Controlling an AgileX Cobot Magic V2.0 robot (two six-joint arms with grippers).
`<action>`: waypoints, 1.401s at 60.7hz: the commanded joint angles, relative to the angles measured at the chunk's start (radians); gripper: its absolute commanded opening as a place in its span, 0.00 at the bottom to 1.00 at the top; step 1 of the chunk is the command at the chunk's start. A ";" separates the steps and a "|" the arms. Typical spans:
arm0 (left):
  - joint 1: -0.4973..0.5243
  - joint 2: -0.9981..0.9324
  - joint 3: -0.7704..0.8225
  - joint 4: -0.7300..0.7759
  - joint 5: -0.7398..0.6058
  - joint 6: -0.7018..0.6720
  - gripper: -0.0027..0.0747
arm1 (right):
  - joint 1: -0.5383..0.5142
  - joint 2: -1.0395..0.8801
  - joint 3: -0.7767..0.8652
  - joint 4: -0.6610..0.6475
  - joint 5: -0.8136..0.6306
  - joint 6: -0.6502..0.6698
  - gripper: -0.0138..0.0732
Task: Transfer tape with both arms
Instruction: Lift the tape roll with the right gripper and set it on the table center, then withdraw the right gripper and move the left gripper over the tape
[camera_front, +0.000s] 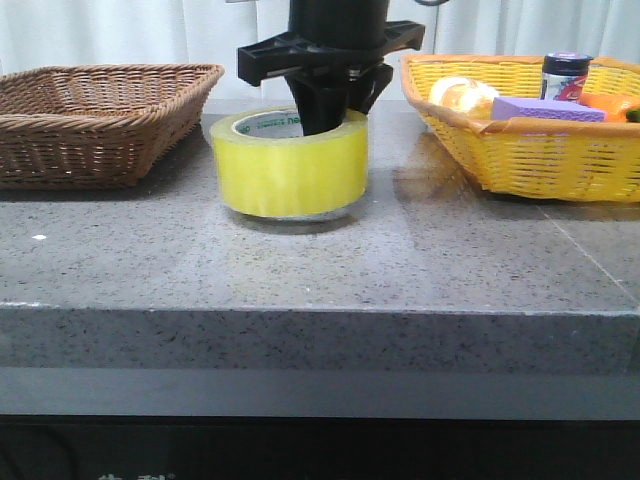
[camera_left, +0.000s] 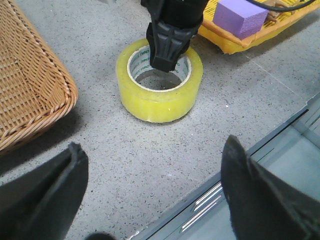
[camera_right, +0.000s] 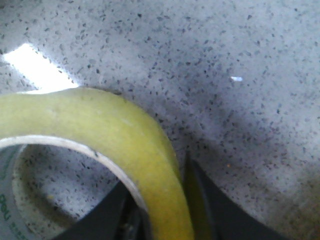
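Note:
The tape (camera_front: 290, 165), a wide yellow roll with a white core, is held just above the grey speckled table. My right gripper (camera_front: 335, 110) holds it from above, at the roll's far side. One finger is inside the core and the other outside, and both press the roll's wall (camera_right: 125, 135). In the right wrist view the right gripper (camera_right: 157, 172) straddles that wall. In the left wrist view the tape (camera_left: 160, 102) and right gripper (camera_left: 167, 60) lie ahead. My left gripper (camera_left: 153, 145) hangs open and empty over the table's front edge, well short of the roll.
A brown wicker basket (camera_front: 100, 110) stands at the back left. A yellow basket (camera_front: 530, 160) at the back right holds a purple sponge block (camera_front: 548, 108), a dark jar (camera_front: 566, 75) and orange items. The table's front edge (camera_left: 270, 135) runs under my left gripper.

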 joint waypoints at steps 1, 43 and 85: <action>-0.009 -0.002 -0.032 -0.014 -0.061 -0.002 0.74 | -0.001 -0.064 -0.026 -0.008 -0.045 -0.009 0.48; -0.009 -0.002 -0.032 -0.014 -0.061 -0.002 0.74 | -0.041 -0.353 0.072 0.113 -0.172 -0.009 0.67; -0.009 -0.002 -0.032 -0.014 -0.073 -0.002 0.74 | -0.042 -1.132 0.896 0.143 -0.507 -0.009 0.67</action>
